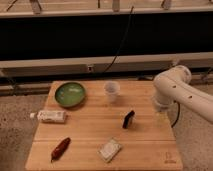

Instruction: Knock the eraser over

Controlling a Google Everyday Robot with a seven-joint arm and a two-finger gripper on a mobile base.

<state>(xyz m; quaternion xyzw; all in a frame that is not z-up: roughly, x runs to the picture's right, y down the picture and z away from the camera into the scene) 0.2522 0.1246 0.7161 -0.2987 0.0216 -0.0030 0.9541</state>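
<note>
The eraser (128,119) is a small black oblong block standing tilted on edge on the wooden table (90,135), right of centre. My white arm (172,90) comes in from the right. My gripper (161,118) hangs below it near the table's right edge, to the right of the eraser and apart from it. The clear cup (112,92) stands behind the eraser, to its left.
A green bowl (70,94) sits at the back left. A white tube-like pack (51,116) lies at the left edge. A red-brown elongated thing (60,148) lies at the front left. A pale rectangular block (110,149) lies at the front centre.
</note>
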